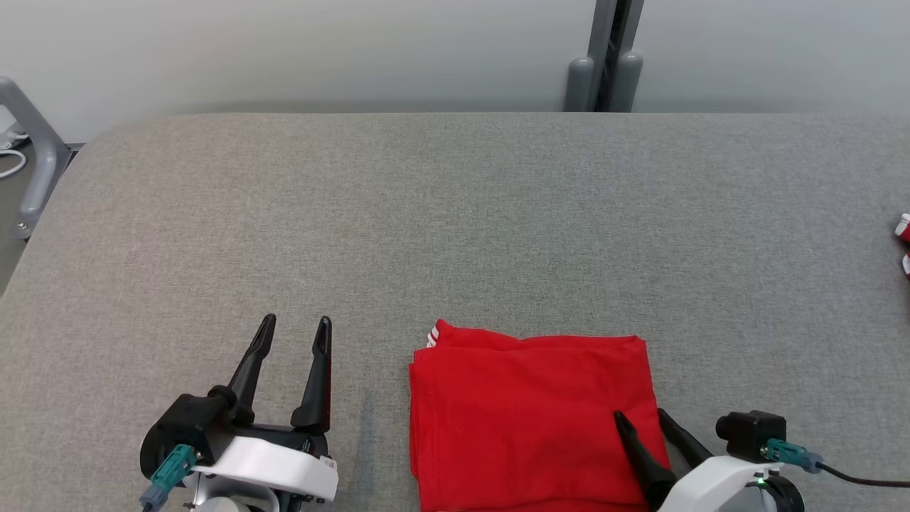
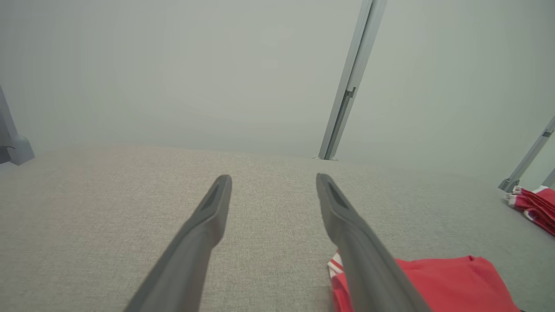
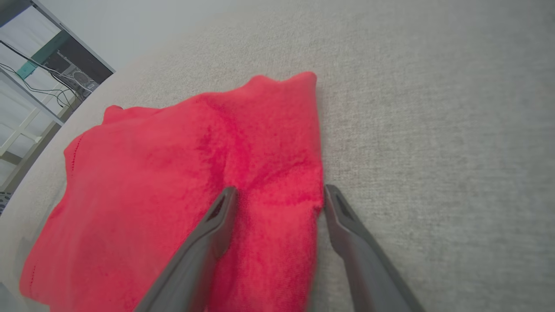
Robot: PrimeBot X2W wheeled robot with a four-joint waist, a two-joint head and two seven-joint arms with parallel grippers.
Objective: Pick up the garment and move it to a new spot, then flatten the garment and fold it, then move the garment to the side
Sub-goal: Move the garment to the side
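While the garment (image 1: 530, 419) rests, seemingly cloth (image 2: 532, 206) lies rightward.

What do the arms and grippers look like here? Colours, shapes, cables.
The left gripper and right gripper each have two long black tapered fingers, a black base and a white wrist shell. Each carries a teal connector; a black cable trails from the right one.

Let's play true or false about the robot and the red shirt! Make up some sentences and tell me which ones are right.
1. The shirt is folded. True.
2. The left gripper holds the shirt. False: it is open over the bare table, beside the shirt.
3. The right gripper is open at the shirt's right edge. True.
4. The table is blue. False: it is grey.
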